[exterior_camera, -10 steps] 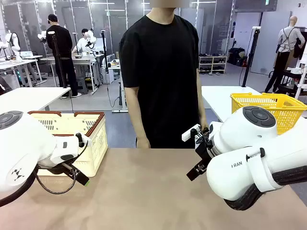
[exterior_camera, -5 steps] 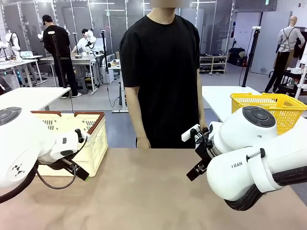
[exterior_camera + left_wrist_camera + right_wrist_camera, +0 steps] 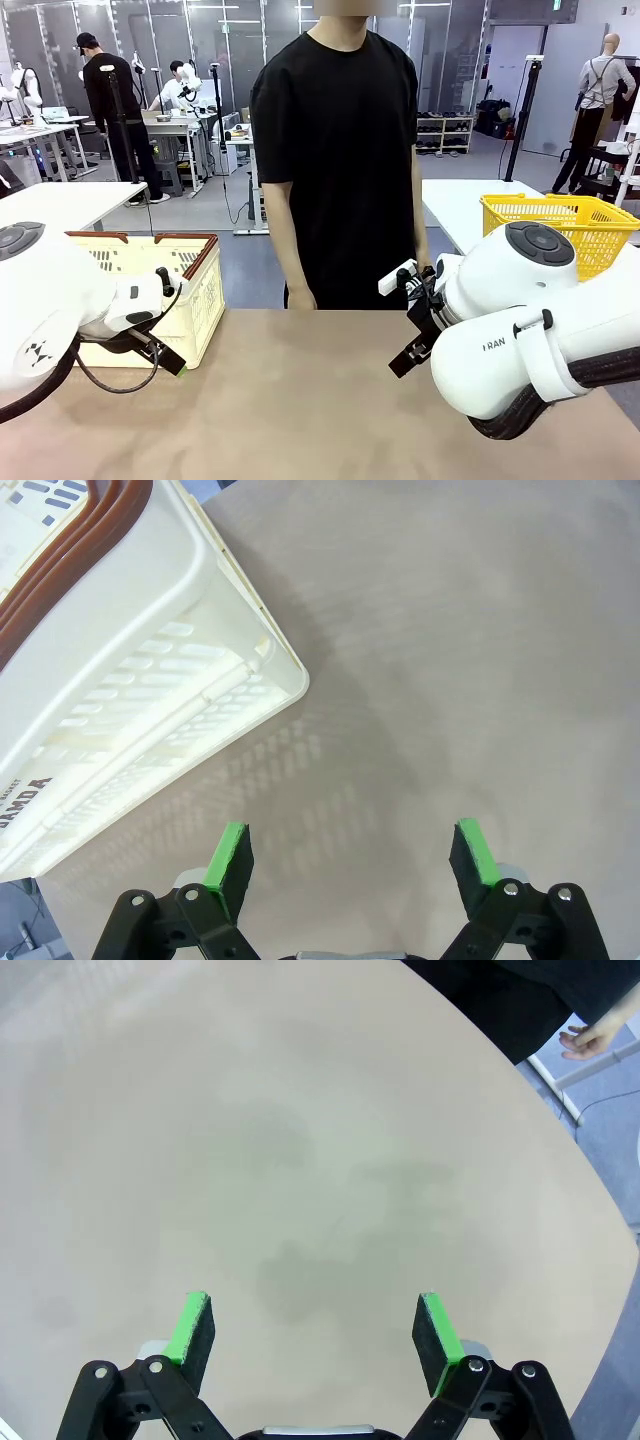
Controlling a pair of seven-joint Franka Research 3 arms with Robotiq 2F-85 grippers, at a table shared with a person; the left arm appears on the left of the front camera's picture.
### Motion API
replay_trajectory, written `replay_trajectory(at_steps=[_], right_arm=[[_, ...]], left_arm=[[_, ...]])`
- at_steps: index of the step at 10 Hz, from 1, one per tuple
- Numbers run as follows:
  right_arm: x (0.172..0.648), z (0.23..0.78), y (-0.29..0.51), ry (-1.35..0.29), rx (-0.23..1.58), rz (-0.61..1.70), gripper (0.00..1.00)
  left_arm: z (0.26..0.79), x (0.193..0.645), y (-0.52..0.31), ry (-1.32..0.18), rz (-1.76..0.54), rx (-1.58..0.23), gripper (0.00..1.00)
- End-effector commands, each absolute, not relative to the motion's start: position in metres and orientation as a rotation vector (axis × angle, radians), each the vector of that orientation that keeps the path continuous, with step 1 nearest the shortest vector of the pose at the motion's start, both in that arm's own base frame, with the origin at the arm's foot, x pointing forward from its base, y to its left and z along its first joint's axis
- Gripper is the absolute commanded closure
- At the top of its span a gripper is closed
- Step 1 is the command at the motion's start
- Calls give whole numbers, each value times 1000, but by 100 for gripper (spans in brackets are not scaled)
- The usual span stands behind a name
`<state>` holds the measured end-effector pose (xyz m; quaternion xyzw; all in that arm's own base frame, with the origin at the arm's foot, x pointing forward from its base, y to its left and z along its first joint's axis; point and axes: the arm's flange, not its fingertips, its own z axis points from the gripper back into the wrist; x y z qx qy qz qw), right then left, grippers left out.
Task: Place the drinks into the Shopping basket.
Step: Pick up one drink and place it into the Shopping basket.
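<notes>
The basket (image 3: 203, 300), cream with a brown rim, stands on the table (image 3: 300, 410) at its left side, near the far edge. The left gripper (image 3: 355, 855) hangs over bare tabletop just beside the basket's near corner, its jaws spread wide with nothing between the green pads (image 3: 232, 852). In the left wrist view the basket's slotted wall fills the upper left, with part of its printed lettering at the picture's left edge, and the gripper is apart from it. The right gripper (image 3: 315, 1330) is over the table's right side, also spread wide and empty, with only plain tabletop under it. A person (image 3: 335, 150) in a black T-shirt stands at the middle of the far edge, arms down. One hand (image 3: 595, 1038) shows past the table's edge at the upper right of the right wrist view. A yellow basket (image 3: 560, 225) sits on another table behind the right arm.
</notes>
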<state>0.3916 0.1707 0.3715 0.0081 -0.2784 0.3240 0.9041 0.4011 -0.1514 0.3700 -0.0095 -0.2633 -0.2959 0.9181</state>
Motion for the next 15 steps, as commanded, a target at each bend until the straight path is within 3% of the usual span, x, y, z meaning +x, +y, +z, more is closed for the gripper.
replay_trajectory(at_steps=[1, 7, 8, 11, 15], right_arm=[[392, 371, 170, -575, 19, 664, 0], [392, 371, 171, -575, 17, 670, 0], [391, 376, 195, -549, -2, 594, 0], [377, 436, 254, -549, 70, 529, 0], [361, 478, 286, -546, -38, 354, 0]], left_arm=[[372, 402, -151, -546, -606, -20, 0], [370, 401, -152, -542, -609, -19, 0], [380, 394, -163, -615, -613, -105, 0], [427, 368, -200, -654, -501, -184, 0], [460, 344, -235, -658, -366, -170, 0]])
